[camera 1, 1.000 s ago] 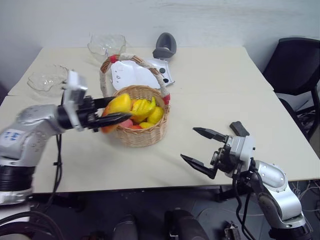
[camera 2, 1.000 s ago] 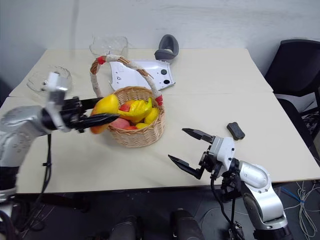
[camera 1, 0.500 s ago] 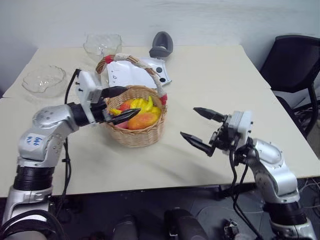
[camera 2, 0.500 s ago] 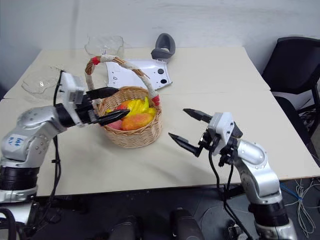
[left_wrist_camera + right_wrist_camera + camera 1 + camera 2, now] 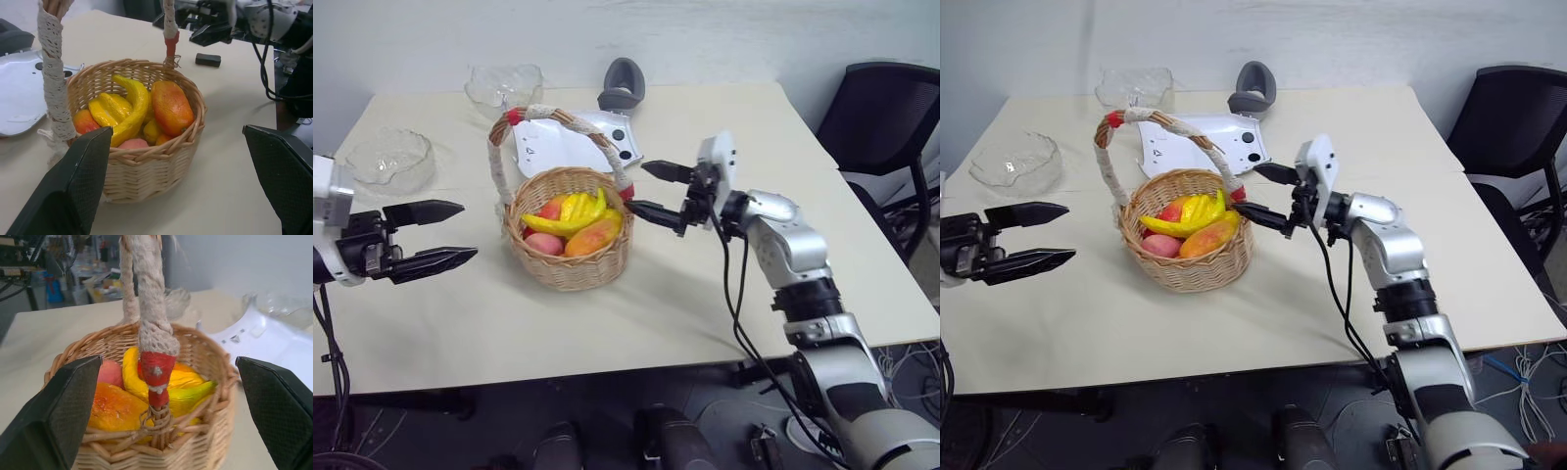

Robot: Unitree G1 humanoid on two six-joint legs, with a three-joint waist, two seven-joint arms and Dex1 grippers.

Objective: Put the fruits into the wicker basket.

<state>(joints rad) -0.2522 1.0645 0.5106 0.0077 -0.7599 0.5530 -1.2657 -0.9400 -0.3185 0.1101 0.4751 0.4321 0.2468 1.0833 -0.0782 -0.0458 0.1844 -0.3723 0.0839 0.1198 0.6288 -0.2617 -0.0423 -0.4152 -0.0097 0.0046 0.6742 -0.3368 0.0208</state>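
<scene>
The left pincer (image 5: 435, 234) has released the orange-red mango (image 5: 171, 107) into the wicker basket (image 5: 570, 264) beside the yellow banana (image 5: 131, 111) and drawn back toward nine o'clock, empty, jaws spread; the right pincer (image 5: 653, 192), also agape, has moved up to the handle. The left wrist view adds a small black object (image 5: 208, 59) on the surface (image 5: 724, 284).

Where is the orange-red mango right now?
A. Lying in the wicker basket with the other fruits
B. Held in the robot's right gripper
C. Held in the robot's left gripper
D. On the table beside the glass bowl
A: the mango lies inside the wicker basket next to the banana, and both the left gripper and the right gripper are open with nothing in them.
</scene>
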